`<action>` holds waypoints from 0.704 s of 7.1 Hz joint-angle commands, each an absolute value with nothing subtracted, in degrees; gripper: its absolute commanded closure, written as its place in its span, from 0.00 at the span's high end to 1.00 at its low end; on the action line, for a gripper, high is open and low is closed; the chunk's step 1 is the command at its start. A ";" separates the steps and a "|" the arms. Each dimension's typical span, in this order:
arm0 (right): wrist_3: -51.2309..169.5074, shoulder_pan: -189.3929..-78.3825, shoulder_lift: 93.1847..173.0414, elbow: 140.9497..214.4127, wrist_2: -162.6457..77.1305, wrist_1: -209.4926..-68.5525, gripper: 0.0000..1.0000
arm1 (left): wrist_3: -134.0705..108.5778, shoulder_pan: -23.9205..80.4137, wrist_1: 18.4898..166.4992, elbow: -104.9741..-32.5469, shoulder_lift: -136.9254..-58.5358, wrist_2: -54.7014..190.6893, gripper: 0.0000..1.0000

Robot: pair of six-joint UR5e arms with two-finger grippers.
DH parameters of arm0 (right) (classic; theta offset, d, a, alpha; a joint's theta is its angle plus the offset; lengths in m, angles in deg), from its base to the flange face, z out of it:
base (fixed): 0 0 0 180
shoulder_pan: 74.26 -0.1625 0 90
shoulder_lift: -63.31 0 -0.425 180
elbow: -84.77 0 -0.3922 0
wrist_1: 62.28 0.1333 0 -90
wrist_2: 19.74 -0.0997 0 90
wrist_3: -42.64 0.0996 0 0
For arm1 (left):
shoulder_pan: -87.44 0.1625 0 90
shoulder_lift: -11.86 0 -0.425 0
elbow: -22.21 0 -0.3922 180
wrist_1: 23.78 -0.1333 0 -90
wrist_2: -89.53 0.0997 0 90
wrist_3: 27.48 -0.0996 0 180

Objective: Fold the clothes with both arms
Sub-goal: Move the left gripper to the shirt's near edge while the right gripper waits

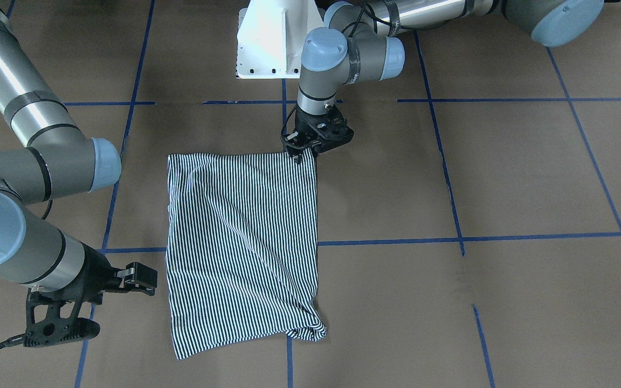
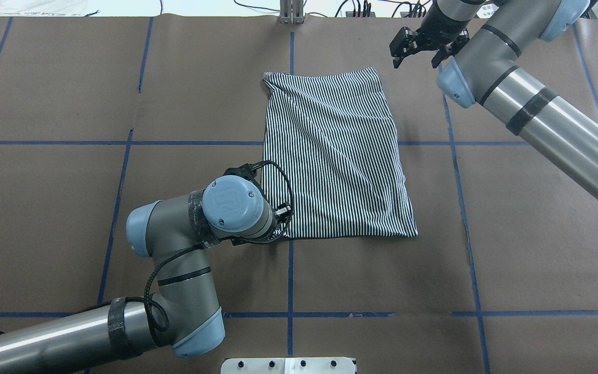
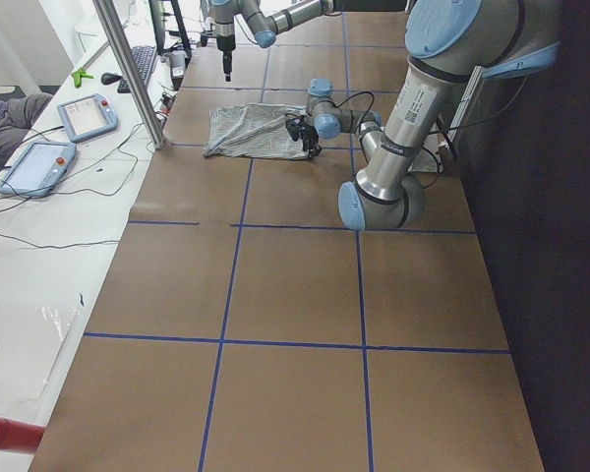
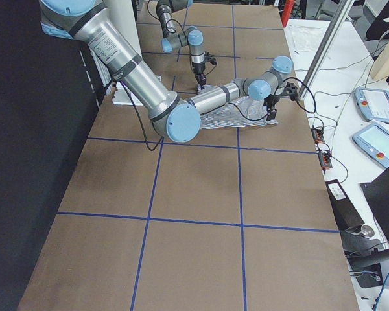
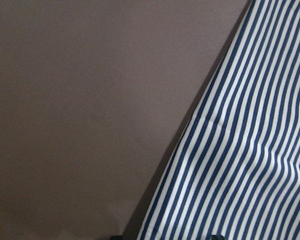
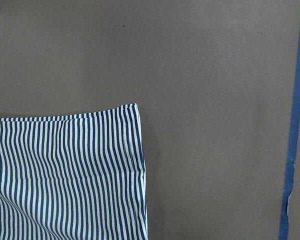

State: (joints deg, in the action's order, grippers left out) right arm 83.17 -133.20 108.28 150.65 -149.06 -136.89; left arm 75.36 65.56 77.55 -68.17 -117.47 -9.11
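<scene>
Flanking one striped shirt (image 1: 240,237): left tool (image 1: 298,155), right tool (image 2: 416,58).

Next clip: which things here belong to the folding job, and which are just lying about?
Job: striped shirt; left hand at its corner; right hand beside it, off the cloth.
Lying about: white pedestal base; teach pendant on the side bench.

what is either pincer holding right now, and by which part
Right pincer is open and holds nothing. Left pincer is down on the striped shirt's corner nearest the base; it does not grip yet, and whether it is closing cannot be told.
</scene>
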 commanded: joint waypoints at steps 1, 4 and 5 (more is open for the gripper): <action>83.15 -133.14 108.48 150.60 -149.02 -136.89 1.00 | 75.27 65.47 77.55 -68.75 -117.25 -9.17 0.00; 94.51 -130.27 112.14 156.71 -149.20 -136.81 1.00 | 71.60 64.85 77.64 -81.08 -109.04 -9.79 0.00; 103.54 -126.94 115.22 162.41 -149.02 -136.63 1.00 | 69.75 64.77 77.64 -84.89 -106.64 -9.88 0.00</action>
State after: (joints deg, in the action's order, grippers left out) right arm 94.18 -130.29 111.89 156.51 -149.14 -136.79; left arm 71.98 64.88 77.64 -79.59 -110.18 -9.73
